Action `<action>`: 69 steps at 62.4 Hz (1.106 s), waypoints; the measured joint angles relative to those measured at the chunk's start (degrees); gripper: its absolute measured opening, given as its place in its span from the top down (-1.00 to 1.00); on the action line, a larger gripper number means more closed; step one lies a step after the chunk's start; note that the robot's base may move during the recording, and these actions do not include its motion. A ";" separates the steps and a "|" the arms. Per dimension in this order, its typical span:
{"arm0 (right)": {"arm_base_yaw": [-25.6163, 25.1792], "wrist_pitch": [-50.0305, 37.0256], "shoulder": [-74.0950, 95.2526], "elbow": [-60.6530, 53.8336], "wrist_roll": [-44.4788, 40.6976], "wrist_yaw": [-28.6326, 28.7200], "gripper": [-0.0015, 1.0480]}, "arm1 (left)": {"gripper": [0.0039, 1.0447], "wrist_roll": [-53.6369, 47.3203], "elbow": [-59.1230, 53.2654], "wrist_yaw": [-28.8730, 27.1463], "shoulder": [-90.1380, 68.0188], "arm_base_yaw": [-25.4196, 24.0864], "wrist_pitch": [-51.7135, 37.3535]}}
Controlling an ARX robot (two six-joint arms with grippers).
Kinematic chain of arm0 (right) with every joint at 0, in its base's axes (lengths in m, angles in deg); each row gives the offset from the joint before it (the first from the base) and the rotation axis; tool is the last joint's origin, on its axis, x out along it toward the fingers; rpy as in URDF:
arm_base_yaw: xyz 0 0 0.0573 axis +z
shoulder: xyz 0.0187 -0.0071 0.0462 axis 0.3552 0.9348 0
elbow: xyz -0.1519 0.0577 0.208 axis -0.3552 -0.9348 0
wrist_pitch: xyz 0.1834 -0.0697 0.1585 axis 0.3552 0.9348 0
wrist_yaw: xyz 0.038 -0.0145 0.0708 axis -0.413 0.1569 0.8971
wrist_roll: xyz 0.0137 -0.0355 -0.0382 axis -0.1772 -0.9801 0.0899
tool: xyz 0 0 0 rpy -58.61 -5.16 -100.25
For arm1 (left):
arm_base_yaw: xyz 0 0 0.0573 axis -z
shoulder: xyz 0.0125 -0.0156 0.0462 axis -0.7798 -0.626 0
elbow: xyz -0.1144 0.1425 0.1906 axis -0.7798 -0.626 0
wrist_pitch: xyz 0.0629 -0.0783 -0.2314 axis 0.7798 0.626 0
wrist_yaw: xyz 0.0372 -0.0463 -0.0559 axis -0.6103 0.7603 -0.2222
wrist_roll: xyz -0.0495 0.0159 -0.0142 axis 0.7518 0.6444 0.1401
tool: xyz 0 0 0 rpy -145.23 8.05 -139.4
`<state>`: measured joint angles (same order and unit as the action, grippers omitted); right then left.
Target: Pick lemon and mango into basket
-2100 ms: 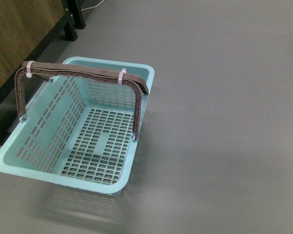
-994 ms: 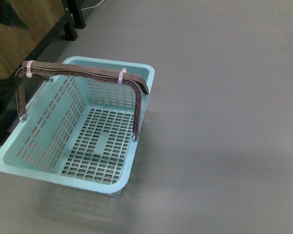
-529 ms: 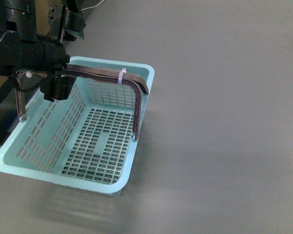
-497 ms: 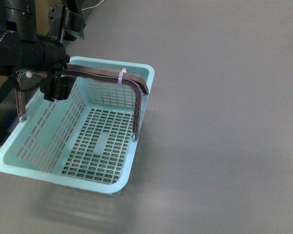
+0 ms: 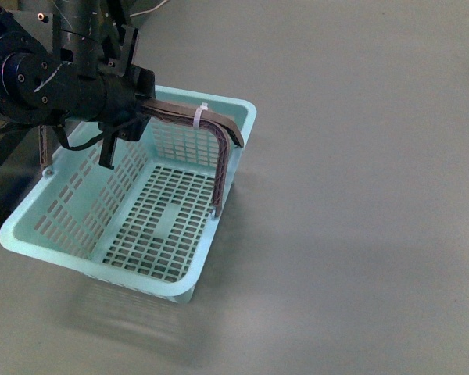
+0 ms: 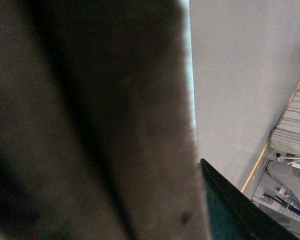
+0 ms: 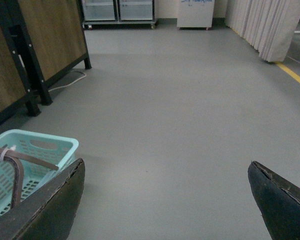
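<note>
Plainly, the left gripper was pinching the brown-grey handle of the basket near its middle, and its wrist camera saw little but that handle pressed close. A white zip tie bound the handle further right. The teal basket stood on the grey floor, toward the left. Half a second before, basket and arm had both sat slightly further left. The right gripper hung with fingers spread wide above the floor. A far white cabinet carried blue lettering too small to read.
</note>
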<state>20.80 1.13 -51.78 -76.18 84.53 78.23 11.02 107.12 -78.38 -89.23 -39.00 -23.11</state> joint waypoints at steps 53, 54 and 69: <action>0.00 0.00 0.00 0.00 0.00 0.00 -0.83 | 0.68 5.14 -33.79 -1.42 67.49 -1.36 12.76; 0.00 0.00 0.00 0.00 0.00 0.00 -0.83 | 0.68 5.73 -34.10 -1.46 69.18 -1.40 13.99; 0.00 0.00 0.00 0.00 0.00 0.00 -0.83 | 0.69 7.37 -34.60 -2.10 78.29 -2.86 20.79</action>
<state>20.80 1.13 -51.78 -76.18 84.53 78.23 18.38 72.52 -80.48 -10.94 -41.86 -2.32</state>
